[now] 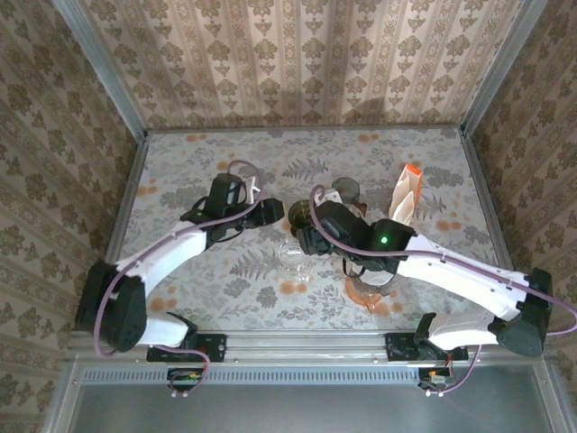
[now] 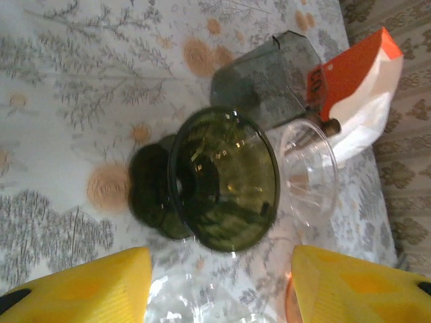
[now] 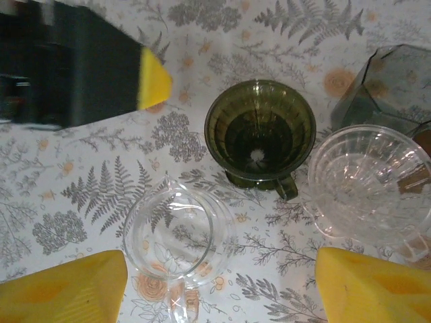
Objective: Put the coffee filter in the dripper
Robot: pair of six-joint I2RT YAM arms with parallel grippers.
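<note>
A dark green glass dripper (image 3: pixel 260 131) stands upright on the patterned table, and nothing lies inside it. It also shows in the overhead view (image 1: pixel 297 212) and in the left wrist view (image 2: pixel 222 178). A white coffee filter pack with an orange top (image 1: pixel 407 194) (image 2: pixel 363 94) lies at the back right. My left gripper (image 2: pixel 219 289) hovers just left of the green dripper, open with nothing between its yellow fingers (image 2: pixel 87 286). My right gripper (image 3: pixel 222 289) hangs above the table in front of the dripper, open and holding nothing.
A clear glass server (image 3: pixel 176 225) (image 1: pixel 293 262) sits under the right gripper. A clear dripper (image 3: pixel 370 182) and a grey dripper (image 3: pixel 390 84) stand right of the green one. An orange dripper (image 1: pixel 370 293) sits near the front. Patterned walls close off the table's sides and back.
</note>
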